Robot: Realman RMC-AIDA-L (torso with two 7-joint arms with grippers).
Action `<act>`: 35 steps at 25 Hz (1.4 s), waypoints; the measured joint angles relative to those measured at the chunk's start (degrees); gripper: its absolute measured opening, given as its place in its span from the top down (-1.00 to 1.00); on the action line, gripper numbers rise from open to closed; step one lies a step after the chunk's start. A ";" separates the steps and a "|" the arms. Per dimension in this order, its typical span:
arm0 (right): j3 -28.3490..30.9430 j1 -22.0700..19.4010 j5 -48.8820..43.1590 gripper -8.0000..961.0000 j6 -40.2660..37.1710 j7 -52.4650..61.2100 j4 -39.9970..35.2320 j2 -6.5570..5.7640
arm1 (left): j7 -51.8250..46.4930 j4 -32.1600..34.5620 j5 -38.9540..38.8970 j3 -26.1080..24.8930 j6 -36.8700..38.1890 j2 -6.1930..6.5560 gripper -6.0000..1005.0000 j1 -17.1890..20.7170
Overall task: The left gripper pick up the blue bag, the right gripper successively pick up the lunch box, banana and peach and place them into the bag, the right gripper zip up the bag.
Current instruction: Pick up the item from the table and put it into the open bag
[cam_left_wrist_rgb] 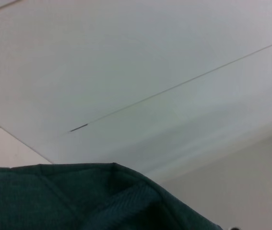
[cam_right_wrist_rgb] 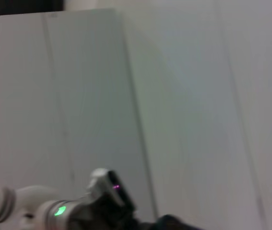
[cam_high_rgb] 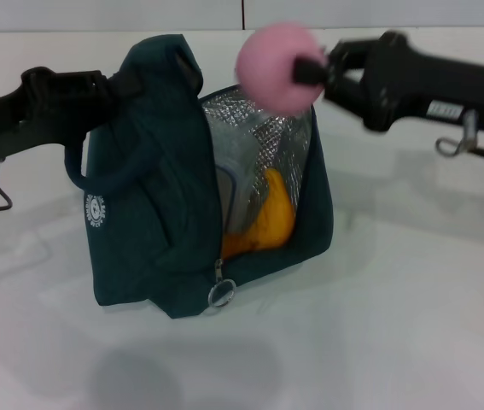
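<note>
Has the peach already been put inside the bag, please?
No, the right claw holds the peach in the air above the open bag.

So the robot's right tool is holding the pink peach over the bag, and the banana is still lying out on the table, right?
Not quite. The right tool does hold the peach over the bag, but the banana is not on the table. The head view shows it already inside the open bag, against the silver lining.
</note>
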 joint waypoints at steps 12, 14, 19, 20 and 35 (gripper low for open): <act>-4.79 2.55 -0.20 0.77 0.81 1.95 6.03 0.06 | 0.07 0.12 -0.20 -0.07 0.00 0.09 0.89 0.19; -4.91 3.12 -0.64 0.77 1.49 1.97 6.88 0.02 | 0.10 0.11 -0.21 -0.02 0.00 0.09 0.89 0.14; -5.84 5.31 -1.84 0.77 3.12 3.59 8.17 0.06 | 0.16 0.12 -0.22 0.07 0.00 0.03 0.89 0.09; -5.86 5.51 -1.85 0.77 3.22 4.04 8.35 0.06 | 0.17 0.16 -0.22 0.04 0.00 0.02 0.89 0.09; -5.65 4.80 -1.57 -0.14 2.15 4.35 7.27 0.00 | 0.25 0.37 -0.32 -0.01 0.08 -0.03 0.89 0.16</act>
